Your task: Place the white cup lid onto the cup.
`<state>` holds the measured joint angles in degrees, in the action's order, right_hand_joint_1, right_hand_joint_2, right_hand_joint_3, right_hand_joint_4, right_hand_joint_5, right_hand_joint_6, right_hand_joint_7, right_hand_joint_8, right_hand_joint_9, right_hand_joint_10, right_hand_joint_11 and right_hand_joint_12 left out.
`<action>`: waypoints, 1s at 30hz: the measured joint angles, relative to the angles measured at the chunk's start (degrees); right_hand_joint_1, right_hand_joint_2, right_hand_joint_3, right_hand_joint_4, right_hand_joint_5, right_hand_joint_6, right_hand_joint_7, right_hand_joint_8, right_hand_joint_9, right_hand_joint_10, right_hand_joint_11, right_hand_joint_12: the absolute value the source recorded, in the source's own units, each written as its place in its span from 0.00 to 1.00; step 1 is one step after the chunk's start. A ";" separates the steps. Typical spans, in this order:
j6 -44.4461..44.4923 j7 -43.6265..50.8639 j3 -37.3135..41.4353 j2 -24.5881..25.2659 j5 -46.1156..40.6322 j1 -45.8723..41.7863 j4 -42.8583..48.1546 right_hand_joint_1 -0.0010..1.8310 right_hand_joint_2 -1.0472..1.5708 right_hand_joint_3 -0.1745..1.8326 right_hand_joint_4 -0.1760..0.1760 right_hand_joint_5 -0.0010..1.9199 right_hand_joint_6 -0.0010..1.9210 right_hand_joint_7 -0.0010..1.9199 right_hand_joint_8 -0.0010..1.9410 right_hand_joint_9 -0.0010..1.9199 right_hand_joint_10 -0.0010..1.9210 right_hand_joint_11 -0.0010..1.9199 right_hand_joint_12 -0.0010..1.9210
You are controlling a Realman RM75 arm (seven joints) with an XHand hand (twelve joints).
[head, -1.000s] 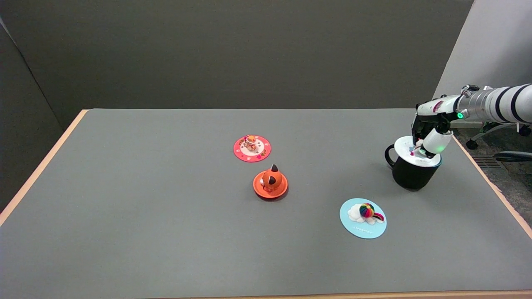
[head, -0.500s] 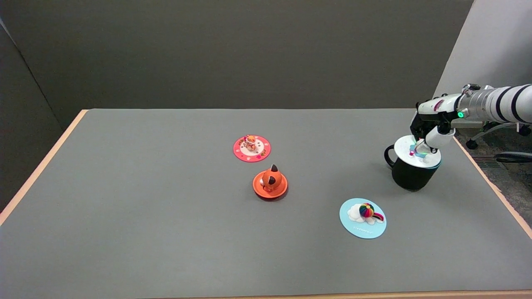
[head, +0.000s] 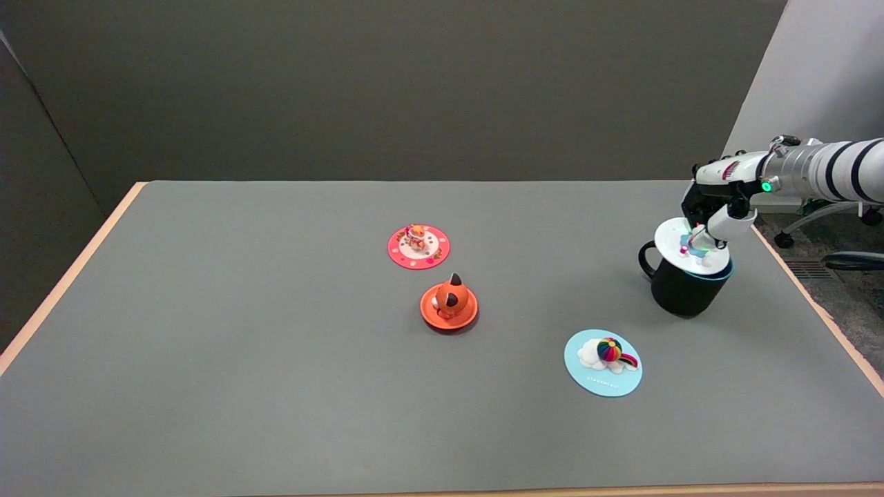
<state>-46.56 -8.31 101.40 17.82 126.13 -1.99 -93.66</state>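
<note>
A grey table (head: 276, 386) holds one black cup (head: 680, 290) and four round lids. I use the cup as my landmark; it stands near the table's right edge, its handle pointing left.

One white cup lid (head: 673, 241) sits on top of the cup, covering its mouth, with a small colourful figure at its centre. The lid looks slightly tilted, its left side a little higher, though I cannot tell if it is fully seated.

The other three lids lie flat on the table. One light blue lid (head: 603, 363) with a cloud and a rainbow ball lies just in front of the cup and to its left. One orange lid (head: 449, 305) with a fox-like figure lies well to the cup's left. One pink lid (head: 418, 246) with a small figure lies farther left and farther back.

My right hand (head: 715, 214) reaches in from the right, directly above the cup. My fingertips (head: 699, 238) are drawn together on the little figure on the white lid; I appear to pinch it, though the contact is too small to see clearly.
</note>
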 measured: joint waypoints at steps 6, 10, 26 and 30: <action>0.22 0.00 0.09 0.00 -0.19 -0.02 0.30 0.55 0.82 0.21 0.55 0.40 0.69 0.40 0.52 0.36 0.50 0.26 0.42; 0.22 0.00 0.21 0.00 -0.34 -0.04 0.45 0.64 0.83 0.18 0.49 0.41 0.64 0.42 0.72 0.36 0.53 0.27 0.45; -1.32 0.00 1.15 0.00 -1.49 -0.07 0.73 0.65 0.82 0.19 0.42 0.43 0.60 0.46 0.69 0.39 0.54 0.29 0.46; -1.82 0.00 1.37 0.00 -1.62 -0.07 0.73 0.65 0.81 0.19 0.41 0.43 0.59 0.46 0.68 0.39 0.53 0.29 0.47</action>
<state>-48.38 -8.31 102.78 17.82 124.52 -2.06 -92.92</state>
